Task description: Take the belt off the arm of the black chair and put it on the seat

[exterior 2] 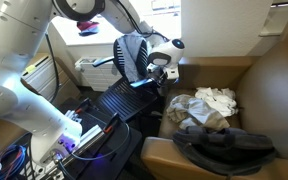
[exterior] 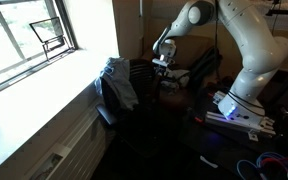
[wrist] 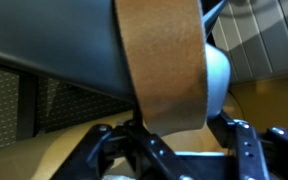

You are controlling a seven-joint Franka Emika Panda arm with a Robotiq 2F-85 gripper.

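At centre of the wrist view, the belt shows as a broad tan strap looped over the armrest of the black chair. The armrest runs as a dark bar from the upper left of the frame down toward the right. The belt crosses it almost squarely, so its long axis runs from the top of the frame to the bottom. It lies directly ahead of my gripper, dropping into the gap between the two fingers at the lower edge.

The jaws stand part-way open, one on each side of the strap, which nearly fills the gap. I cannot tell whether the pads press on it or only flank it. I judge that the coming move turns on this crossing: the loop has to travel along the armrest or lift off it, not pull against it.

In both exterior views, my gripper hangs at the chair's side, just beside a grey cloth draped over the backrest. Neither view shows the belt itself. An exterior view adds the brown armchair at right, heaped with clothes. The black mesh seat is visible there below the gripper.
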